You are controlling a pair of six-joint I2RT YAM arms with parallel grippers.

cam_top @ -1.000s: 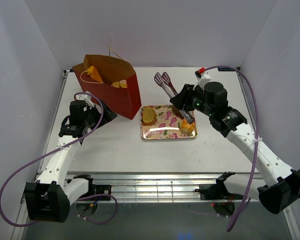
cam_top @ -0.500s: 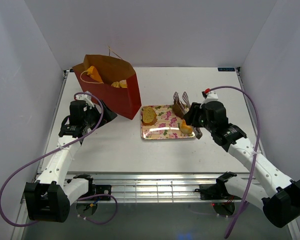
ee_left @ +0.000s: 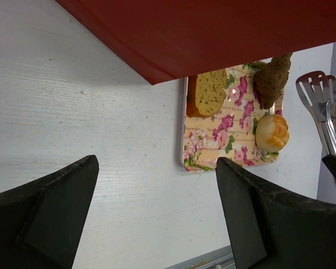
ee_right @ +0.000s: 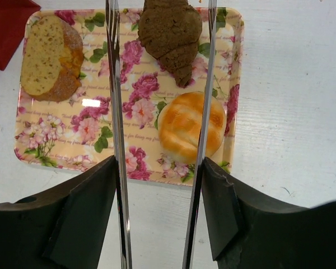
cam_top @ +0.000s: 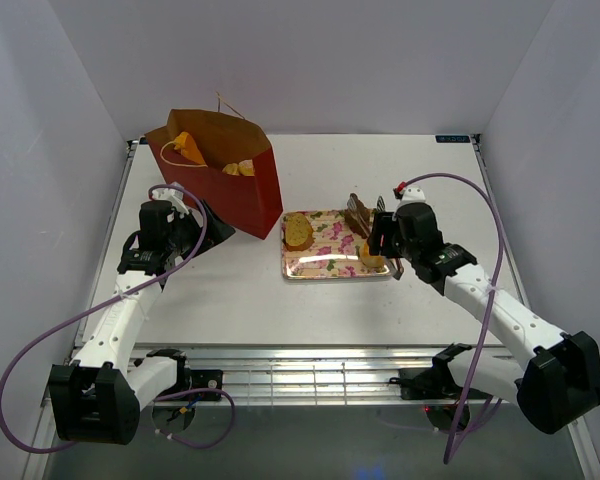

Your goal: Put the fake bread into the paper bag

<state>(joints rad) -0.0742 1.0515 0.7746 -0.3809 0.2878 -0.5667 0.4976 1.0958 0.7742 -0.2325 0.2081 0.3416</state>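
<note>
The dark red paper bag stands open at the back left, with golden pastries inside. A pink floral tray holds a toast slice, a brown croissant and a golden round roll. My right gripper is part open, holding metal tongs, which are spread. In the right wrist view their arms straddle the roll and reach past the croissant. My left gripper is open and empty beside the bag's near side.
In the left wrist view the tray lies just right of the bag's corner, and the tongs' heads show past it. White walls enclose the table on three sides. A metal rail runs along the near edge.
My right arm has drawn back towards the near edge and swung the tongs down from behind the tray to over it, so that they now straddle the roll. The left arm has not moved.
</note>
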